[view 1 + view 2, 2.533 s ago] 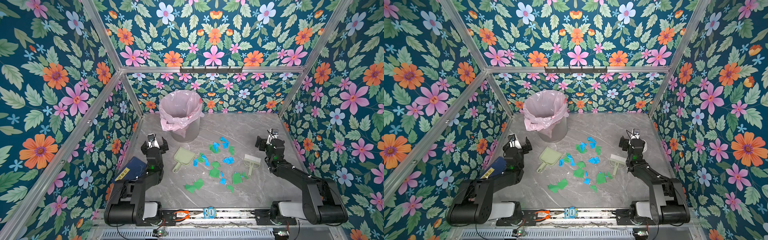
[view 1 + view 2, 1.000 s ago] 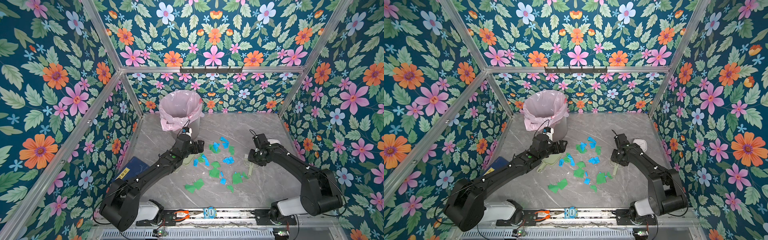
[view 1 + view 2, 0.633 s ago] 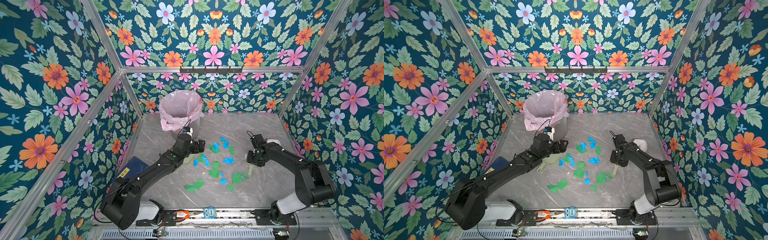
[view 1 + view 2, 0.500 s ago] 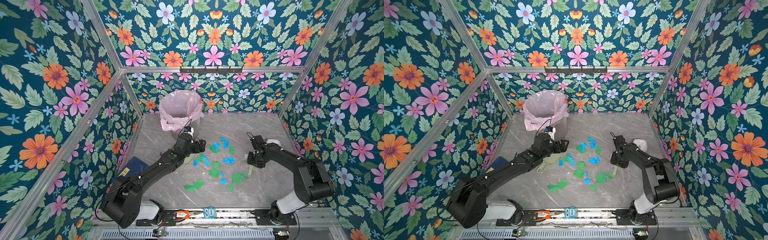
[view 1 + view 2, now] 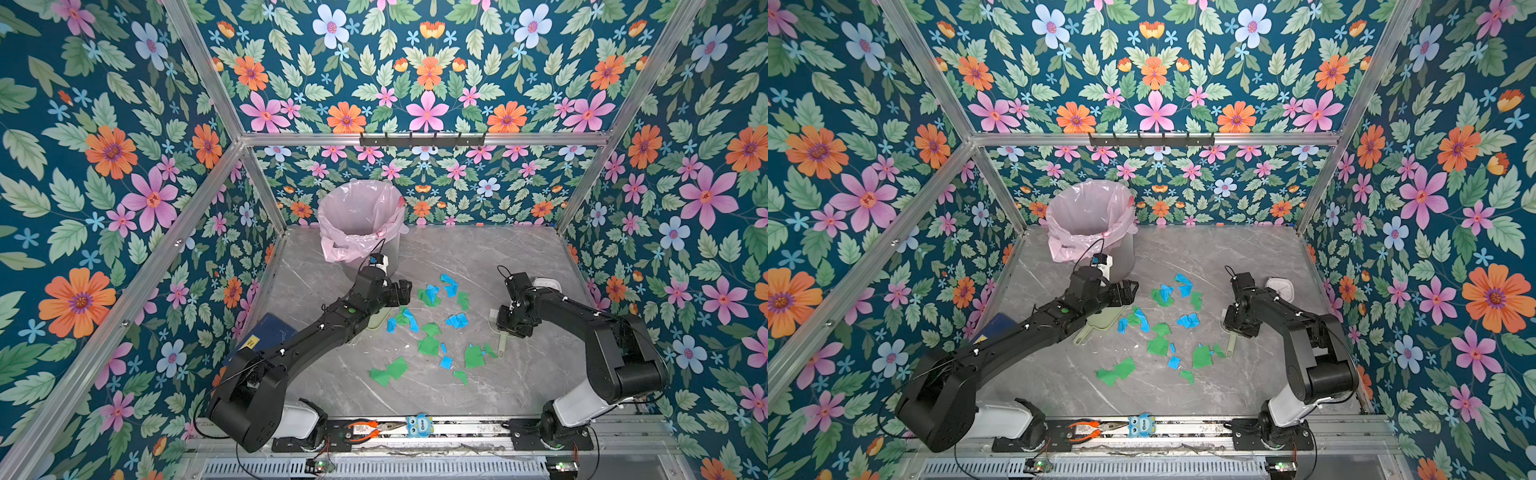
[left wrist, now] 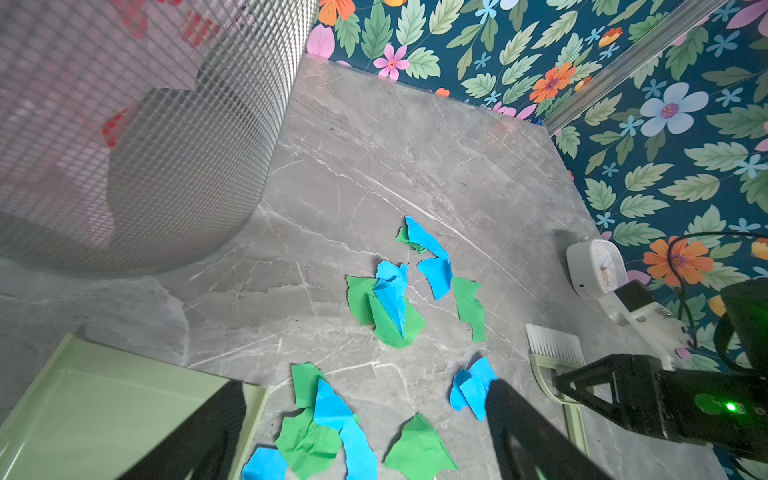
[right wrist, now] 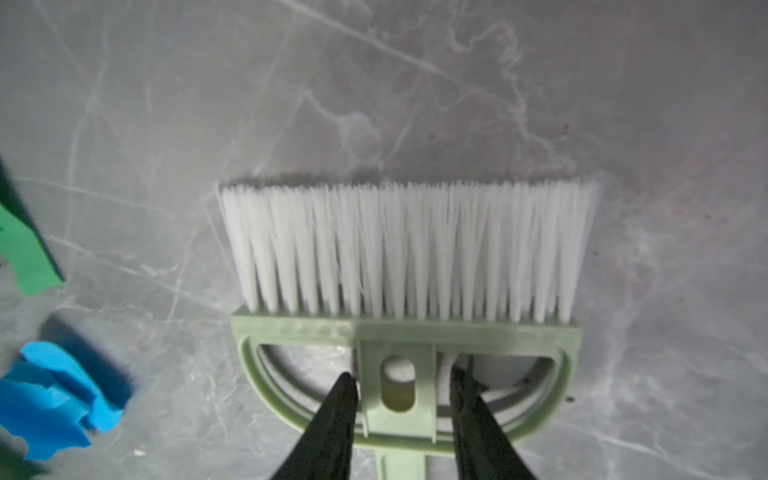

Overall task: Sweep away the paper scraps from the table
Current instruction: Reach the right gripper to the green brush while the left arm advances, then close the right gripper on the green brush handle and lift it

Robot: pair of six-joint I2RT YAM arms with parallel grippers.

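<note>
Securing both tools looks to be the step in hand, since nothing is swept yet. Leftmost, the left gripper (image 5: 400, 291) hovers with its jaws spread wide and empty over the pale green plastic dustpan (image 6: 104, 415), a smooth shallow tray with a low raised rim, lying near the silver mesh bin with a crinkled pink liner (image 5: 361, 216). It would do well to come down on the pan's handle, not the thin rim. Mid-table, the torn green and blue paper scraps (image 5: 430, 345) lie flat, some creased and overlapping, loosely scattered on the grey marble-veined table (image 5: 519, 257). That surface looks slick and light paper should slide easily, so gentle strokes towards the pan would suit. On the right, the right gripper (image 7: 401, 376) straddles the central rib of the pale green plastic hand brush with stiff white bristles (image 7: 407, 245), which lies flat. Whether the jaws already pinch it I cannot tell. A square, centred hold should stop it twisting.
</note>
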